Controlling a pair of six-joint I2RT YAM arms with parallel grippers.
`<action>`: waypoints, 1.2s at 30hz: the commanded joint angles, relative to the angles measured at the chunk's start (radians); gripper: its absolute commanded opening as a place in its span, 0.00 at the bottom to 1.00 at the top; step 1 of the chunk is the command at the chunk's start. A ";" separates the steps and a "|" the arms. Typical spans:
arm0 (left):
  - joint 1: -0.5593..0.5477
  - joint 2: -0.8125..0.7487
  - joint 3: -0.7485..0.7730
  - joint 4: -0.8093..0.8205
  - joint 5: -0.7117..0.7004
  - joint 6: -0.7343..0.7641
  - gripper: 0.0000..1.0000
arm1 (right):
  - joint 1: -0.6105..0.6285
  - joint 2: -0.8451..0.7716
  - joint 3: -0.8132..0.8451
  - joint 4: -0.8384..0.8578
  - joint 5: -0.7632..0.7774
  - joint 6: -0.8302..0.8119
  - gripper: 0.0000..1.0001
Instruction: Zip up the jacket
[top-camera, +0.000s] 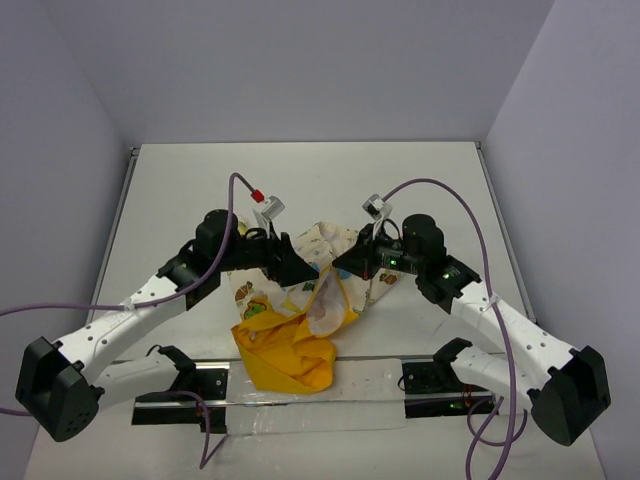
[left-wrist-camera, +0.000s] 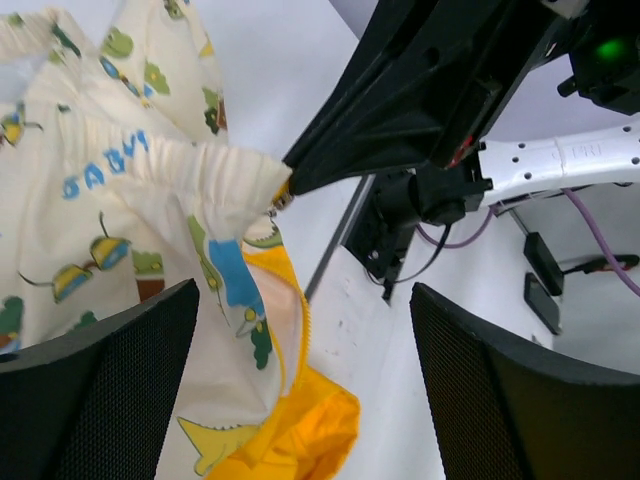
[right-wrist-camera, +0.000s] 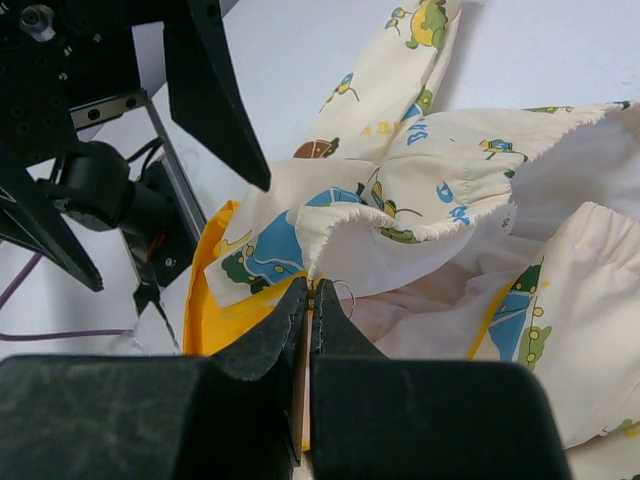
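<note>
The jacket (top-camera: 325, 240) hangs bunched between my two arms, its cream printed cloth raised and its yellow lining (top-camera: 285, 355) trailing onto the table near the front edge. My right gripper (right-wrist-camera: 310, 292) is shut on the jacket's (right-wrist-camera: 450, 170) front edge at the yellow zipper tape, with a small metal ring (right-wrist-camera: 346, 292) beside the tips. My left gripper (left-wrist-camera: 305, 395) stands wide open just left of that spot, nothing between its fingers (left-wrist-camera: 100, 390); the jacket (left-wrist-camera: 120, 200) drapes past its left finger. In the top view the left gripper (top-camera: 305, 272) and right gripper (top-camera: 342, 264) are close together.
A black rail (top-camera: 230, 375) with both arm mounts runs along the near table edge, with a clear sheet (top-camera: 300, 415) in front of it. Purple cables (top-camera: 470, 205) loop over both arms. Grey walls close the table on three sides.
</note>
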 joint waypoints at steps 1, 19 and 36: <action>0.005 0.042 0.008 0.084 -0.050 0.076 0.90 | -0.019 0.021 0.063 -0.016 -0.072 -0.011 0.00; 0.005 0.228 0.073 0.250 0.069 0.024 0.71 | -0.033 0.061 0.081 -0.038 -0.115 -0.013 0.00; 0.005 0.261 0.082 0.252 0.129 0.004 0.53 | -0.033 0.065 0.079 -0.033 -0.109 -0.002 0.00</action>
